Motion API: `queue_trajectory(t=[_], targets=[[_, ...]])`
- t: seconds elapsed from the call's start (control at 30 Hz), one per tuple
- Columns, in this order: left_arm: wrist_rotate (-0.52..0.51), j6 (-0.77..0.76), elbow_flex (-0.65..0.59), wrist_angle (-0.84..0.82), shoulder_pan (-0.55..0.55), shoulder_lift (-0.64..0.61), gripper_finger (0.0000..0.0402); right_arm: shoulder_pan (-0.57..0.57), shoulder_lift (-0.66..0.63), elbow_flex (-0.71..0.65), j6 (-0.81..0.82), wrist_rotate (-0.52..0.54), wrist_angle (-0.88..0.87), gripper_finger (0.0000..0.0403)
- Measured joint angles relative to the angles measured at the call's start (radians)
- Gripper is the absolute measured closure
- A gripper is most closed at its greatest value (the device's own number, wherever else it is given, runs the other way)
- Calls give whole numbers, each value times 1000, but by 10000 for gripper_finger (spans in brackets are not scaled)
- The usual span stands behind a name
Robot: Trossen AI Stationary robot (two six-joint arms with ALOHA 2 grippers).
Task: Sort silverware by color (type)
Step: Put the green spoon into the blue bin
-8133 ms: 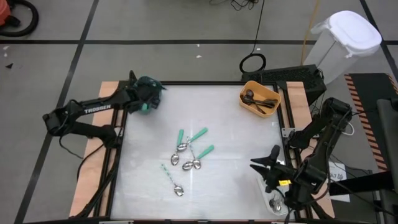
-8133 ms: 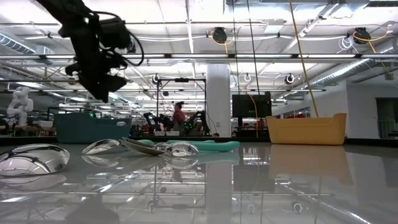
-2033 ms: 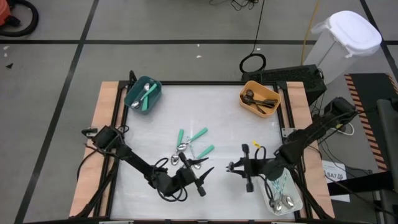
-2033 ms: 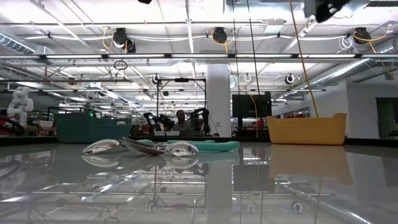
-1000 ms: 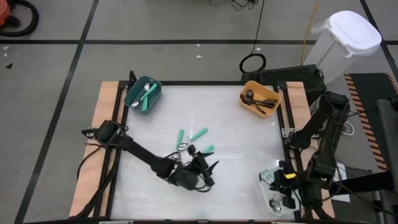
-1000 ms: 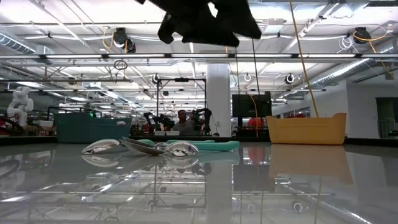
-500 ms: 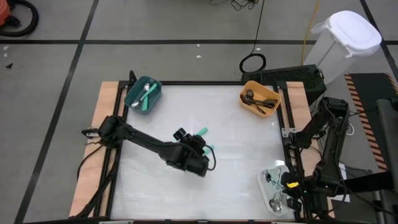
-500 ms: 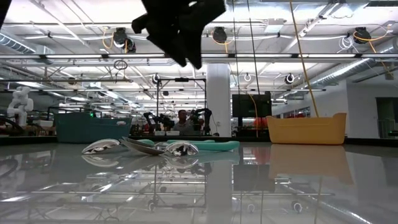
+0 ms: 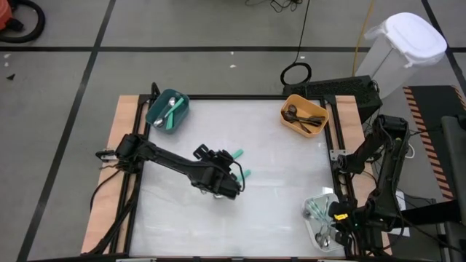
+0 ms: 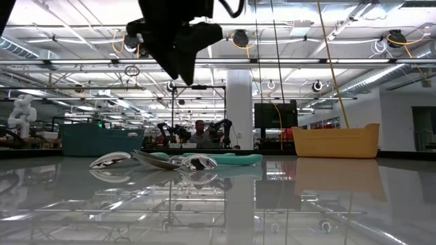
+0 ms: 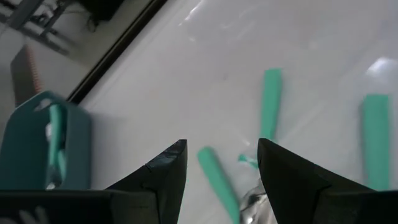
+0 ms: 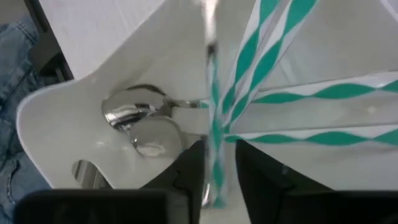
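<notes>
Teal-handled spoons (image 9: 234, 155) lie in a small pile at the table's middle, partly hidden under my left gripper (image 9: 220, 177). That gripper hangs open above them, slanting down; its wrist view shows teal handles (image 11: 270, 99) beyond the gripper (image 11: 221, 163). My right gripper (image 12: 221, 165) stands over the white bin (image 9: 314, 231) at the near right. Its fingers are apart, with a teal-and-white striped handle (image 12: 214, 134) upright between them. Silver spoons (image 12: 134, 115) and more striped handles (image 12: 311, 134) lie in that bin. My right gripper points down into the white bin with the striped handle (image 12: 215, 149) between its two fingers. The picture is blurred there, and I cannot tell whether a finger touches it.
A teal bin (image 9: 167, 110) with teal-handled spoons sits at the far left corner. An orange bin (image 9: 304, 116) with dark utensils is at the far right. The low view shows the spoon pile (image 10: 178, 162) lying flat on the glossy table. Bare table surrounds the pile.
My left gripper has swung from the teal bin at the far left toward the table's middle, turning until it hangs over the pile. My right gripper has sunk well down over the white bin.
</notes>
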Motion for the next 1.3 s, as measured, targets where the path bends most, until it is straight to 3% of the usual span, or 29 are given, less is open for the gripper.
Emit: queue_trajectory(t=[0.17, 0.3, 0.47, 0.7, 0.87, 1.13, 1.3], targets=[[-8, -54, 0, -55, -19, 0, 206, 0, 0, 3, -15, -29, -2, 270], [-27, -68, 0, -59, -33, 0, 206, 2, 0, 50, -79, 6, -6, 253], [-12, -122, 0, -110, -31, 0, 206, 2, 0, 155, -247, 163, -39, 253], [170, -138, 0, -114, 36, 0, 206, 2, -1, 230, -609, 439, -41, 261], [242, -134, -37, -108, 98, 0, 206, 2, -1, 223, -785, 552, -41, 261], [384, -81, -234, 113, 211, 2, 206, 1, 0, 195, -860, 581, -42, 261], [393, -81, -256, 151, 229, 2, 206, 1, 0, 194, -864, 581, -42, 261]])
